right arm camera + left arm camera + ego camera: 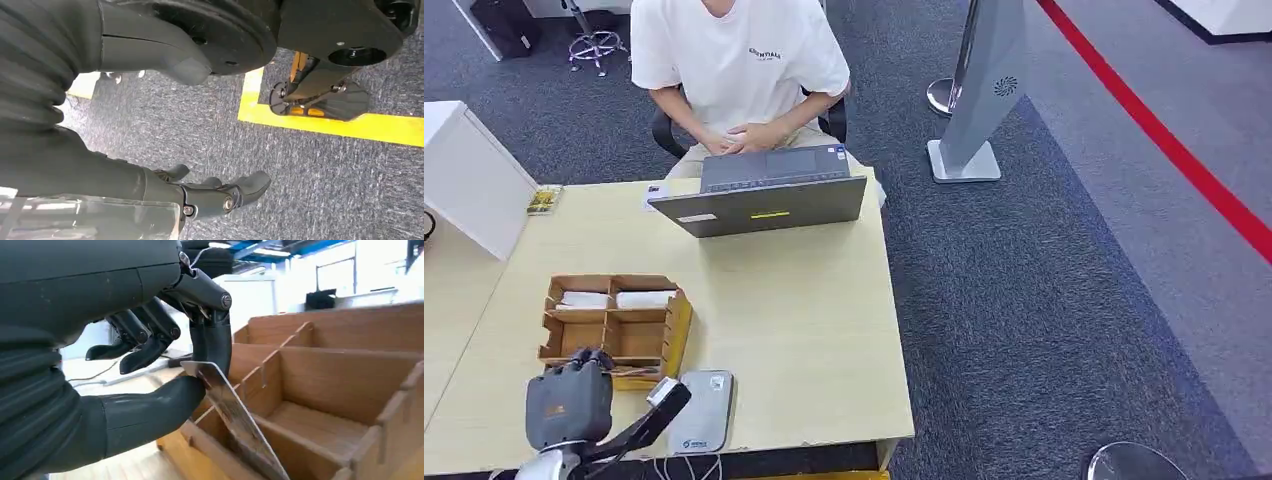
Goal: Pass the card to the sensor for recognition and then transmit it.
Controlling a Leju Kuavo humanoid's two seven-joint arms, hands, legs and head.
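Left hand (165, 360) pinches the card (235, 415) at the tray's (614, 325) 6 o'clock edge — sensor (701, 410) at 4 o'clock. Right hand (215, 192) hangs empty, fingers apart.

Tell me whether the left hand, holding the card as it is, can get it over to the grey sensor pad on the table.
Probably yes. The left hand pinches the card at the wooden organizer's near edge, and the sensor pad lies flat right beside it on the table, with nothing between them.
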